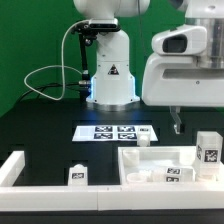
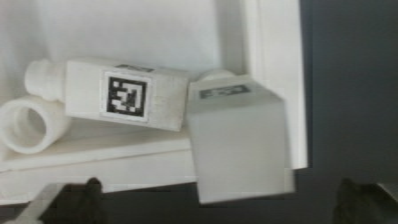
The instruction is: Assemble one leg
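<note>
In the wrist view one leg [image 2: 121,95] lies on its side on the large white panel [image 2: 160,30], its square tag facing up. A second leg [image 2: 240,140] stands beside it near the panel's raised rim [image 2: 270,40] and reaches down between my fingertips. My gripper [image 2: 214,205] is open, with dark fingertips [image 2: 71,200] far apart and touching nothing. In the exterior view the gripper [image 1: 177,126] hangs above the right part of the panel [image 1: 150,160], over the legs [image 1: 172,173] there.
A tagged leg stands in the exterior view at the right [image 1: 207,149], and more lie behind the panel [image 1: 142,141] and at the front left [image 1: 78,175]. The marker board [image 1: 117,131] lies mid-table. A white L-shaped barrier [image 1: 12,168] edges the left front. The robot base [image 1: 110,75] is behind.
</note>
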### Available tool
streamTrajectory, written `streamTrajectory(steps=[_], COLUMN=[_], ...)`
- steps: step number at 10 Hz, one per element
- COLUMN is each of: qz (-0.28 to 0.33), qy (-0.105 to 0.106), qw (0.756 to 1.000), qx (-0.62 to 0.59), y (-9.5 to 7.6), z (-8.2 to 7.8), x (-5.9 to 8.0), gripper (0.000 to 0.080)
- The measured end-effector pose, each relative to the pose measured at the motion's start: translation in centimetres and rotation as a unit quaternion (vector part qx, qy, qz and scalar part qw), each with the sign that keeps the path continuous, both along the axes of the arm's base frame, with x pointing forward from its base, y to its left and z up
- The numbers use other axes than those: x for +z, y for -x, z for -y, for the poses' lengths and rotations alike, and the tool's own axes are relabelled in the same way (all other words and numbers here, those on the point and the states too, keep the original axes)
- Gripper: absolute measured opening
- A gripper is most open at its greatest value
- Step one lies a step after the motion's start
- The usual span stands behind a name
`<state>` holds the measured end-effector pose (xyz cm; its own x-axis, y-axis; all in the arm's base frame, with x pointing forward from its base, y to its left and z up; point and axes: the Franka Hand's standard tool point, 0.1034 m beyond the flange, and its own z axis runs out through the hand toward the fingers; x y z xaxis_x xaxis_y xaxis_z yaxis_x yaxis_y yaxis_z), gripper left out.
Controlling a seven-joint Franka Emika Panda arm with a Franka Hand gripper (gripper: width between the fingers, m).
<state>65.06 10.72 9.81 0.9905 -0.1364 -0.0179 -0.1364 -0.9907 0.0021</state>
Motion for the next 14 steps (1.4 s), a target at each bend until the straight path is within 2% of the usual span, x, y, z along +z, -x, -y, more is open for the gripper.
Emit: streamTrajectory(steps=[1, 2, 3, 4, 5, 6, 7, 8, 9, 11, 13, 14], qz=[0.008, 0.010, 0.010, 0.010, 0.010, 0.010, 0.009, 0.009, 0.009, 0.026, 0.037, 0.025], qy=[0.000, -0.002, -0.003, -0.002, -0.002, -0.002, -0.002, 0.000, 0.001, 0.002, 0.003, -0.015], qw=[1.000, 1.000, 0.999, 0.999, 0.999, 0.997, 0.993, 0.988, 0.984, 0.961, 0.902, 0.862], qx=[-0.005, -0.025, -0.033, -0.035, -0.048, -0.080, -0.116, -0.152, -0.176, -0.275, -0.429, -0.506], y=[0.1, 0.8, 0.8, 0.8, 0.8, 0.8, 0.8, 0.8, 0.8, 0.7, 0.8, 0.7], z=[0.0, -1.0, -1.5, -1.2, -1.2, -1.2, -1.2, -1.0, -0.9, -0.7, -0.5, -0.1], x=[-0.5, -1.5, -1.4, -1.4, -1.4, -1.4, -1.5, -1.5, -1.6, -1.7, -1.8, -1.8], gripper=[0.0649, 0.0649, 0.0649, 0.0649, 0.0559, 0.0559, 0.0359, 0.0288, 0.0288, 0.0288, 0.0288, 0.0288])
